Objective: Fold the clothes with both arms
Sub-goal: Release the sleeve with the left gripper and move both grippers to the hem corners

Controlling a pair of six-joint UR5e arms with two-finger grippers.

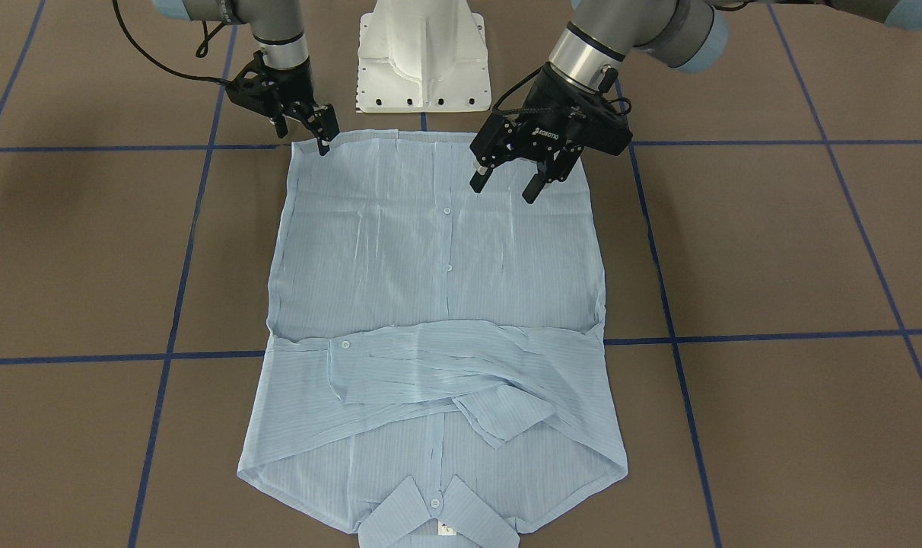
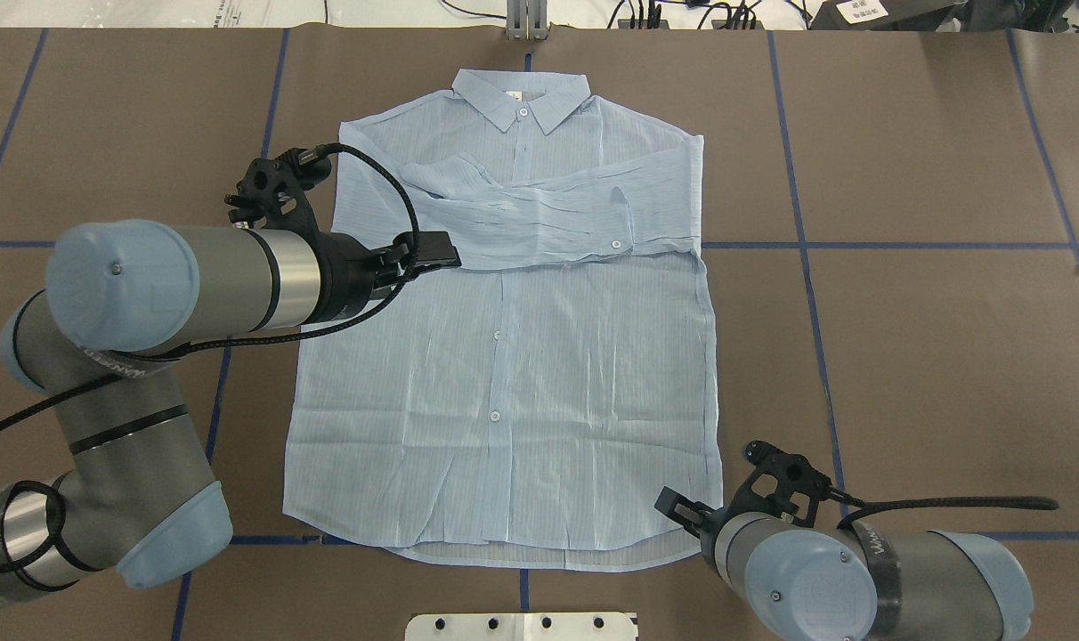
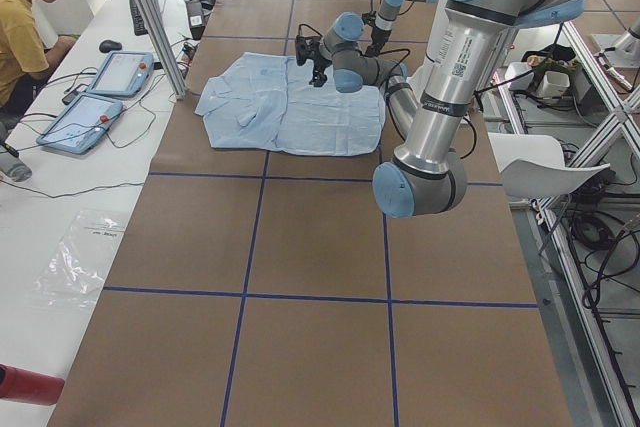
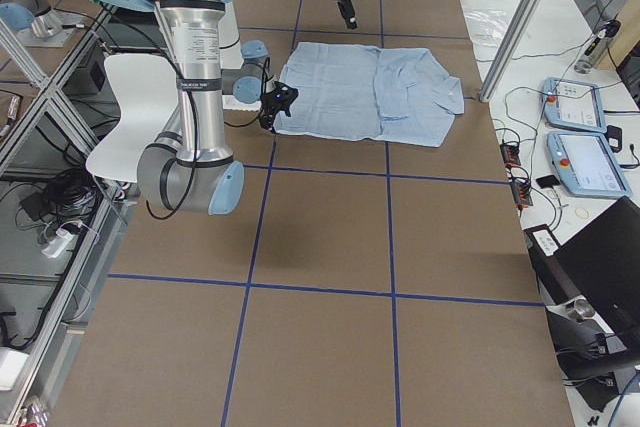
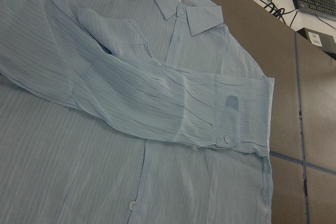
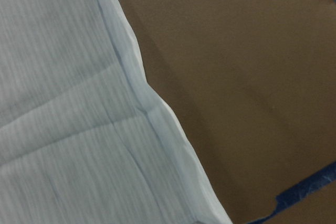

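The light blue striped shirt [image 1: 430, 289] lies flat and buttoned on the brown table, collar [image 2: 522, 96] at the far side from the robot. Both sleeves [image 5: 157, 103] are folded across the chest. My left gripper [image 1: 507, 181] hangs open above the shirt's lower body, near its left side edge, holding nothing. In the overhead view it [image 2: 425, 254] sits over the sleeve's edge. My right gripper [image 1: 304, 141] stands low at the hem's right corner [image 6: 157, 114], fingers apart, the cloth still flat. The right wrist view shows only that corner and bare table.
The white pedestal base [image 1: 423, 61] stands just behind the hem. Blue tape lines [image 1: 187, 251] cross the table. A person [image 3: 25, 27] sits at a side bench with teach pendants [image 3: 100, 97].
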